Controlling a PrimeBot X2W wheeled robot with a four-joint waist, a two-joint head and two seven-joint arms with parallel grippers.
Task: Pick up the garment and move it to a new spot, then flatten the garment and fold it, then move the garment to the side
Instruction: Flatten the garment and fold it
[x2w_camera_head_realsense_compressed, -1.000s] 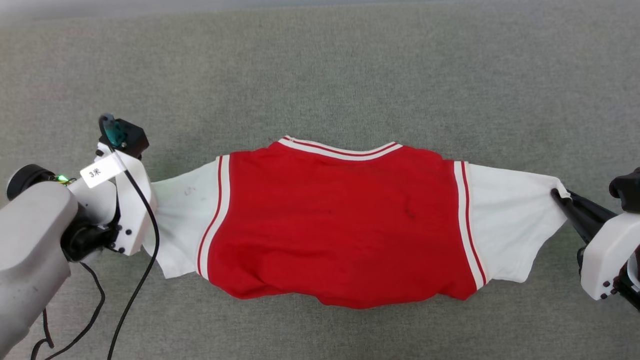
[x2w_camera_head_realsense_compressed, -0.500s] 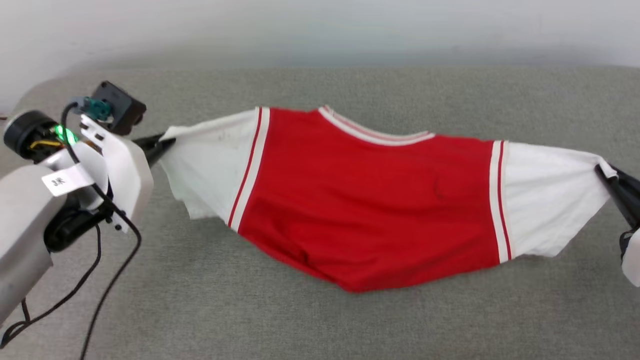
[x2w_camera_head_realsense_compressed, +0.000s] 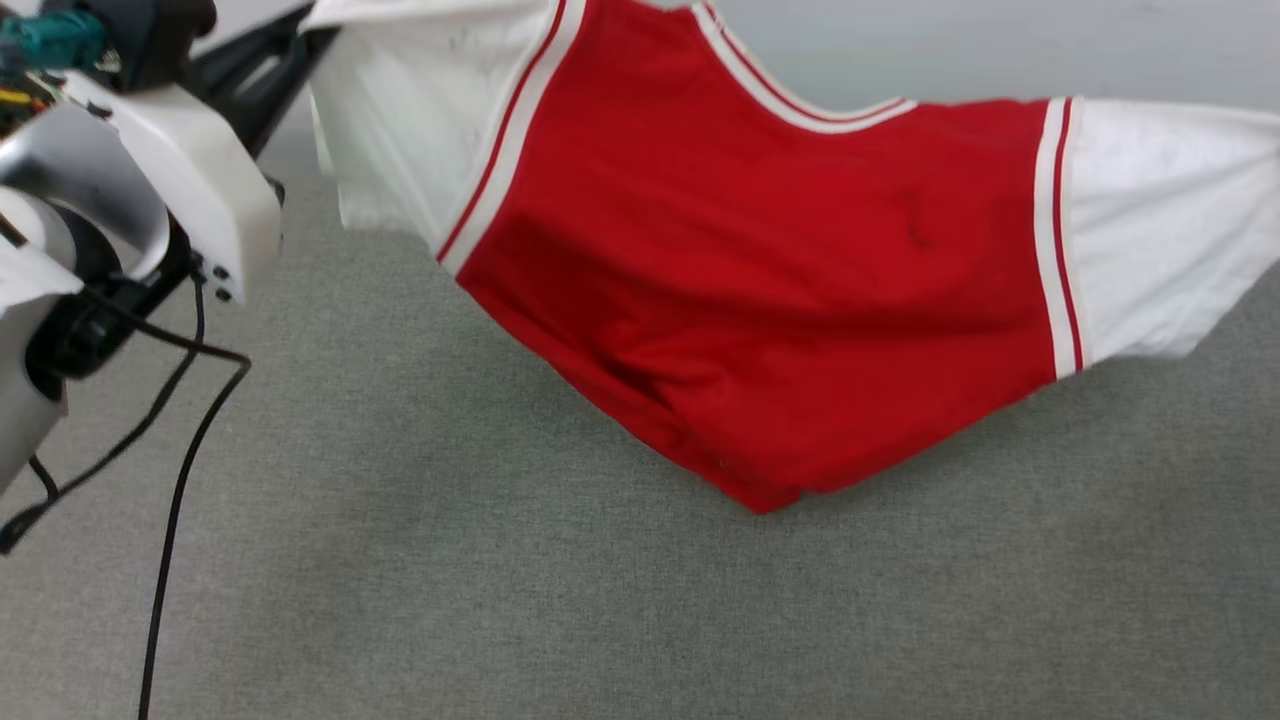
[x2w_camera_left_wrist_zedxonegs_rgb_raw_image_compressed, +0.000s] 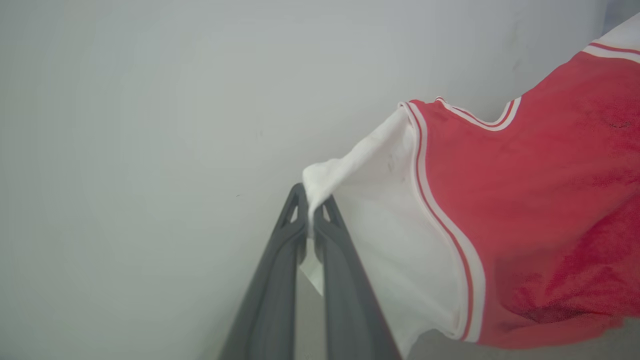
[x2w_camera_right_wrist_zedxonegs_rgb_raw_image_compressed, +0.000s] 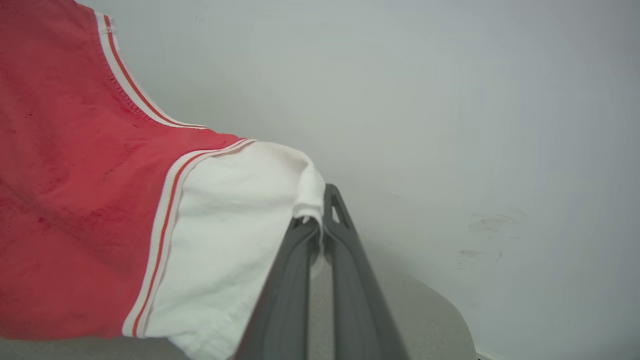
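My left claw (x2w_camera_left_wrist_zedxonegs_rgb_raw_image_compressed: 311, 200) is clamped on the edge of one white sleeve. In the left wrist view its two dark fingers rise from the bottom centre with cloth pinched between their tips. My right claw (x2w_camera_right_wrist_zedxonegs_rgb_raw_image_compressed: 320, 212) is clamped the same way on the other sleeve, at the middle of the right wrist view.

The garment (x2w_camera_head_realsense_compressed: 760, 300), red with white sleeves and striped trim, hangs stretched between the claws across the upper half of the head view, a plain red side facing the camera. The top edge of that frame cuts off one sleeve at upper left, and the other sleeve runs off the right edge. The hem sags to a point just below centre, over the grey felt surface (x2w_camera_head_realsense_compressed: 500, 620); I cannot tell whether that tip touches it.

My left arm's white housing sits in the upper left corner, and a black cable (x2w_camera_head_realsense_compressed: 180, 440) trails down the left side. A pale wall (x2w_camera_left_wrist_zedxonegs_rgb_raw_image_compressed: 150, 125) stands behind.
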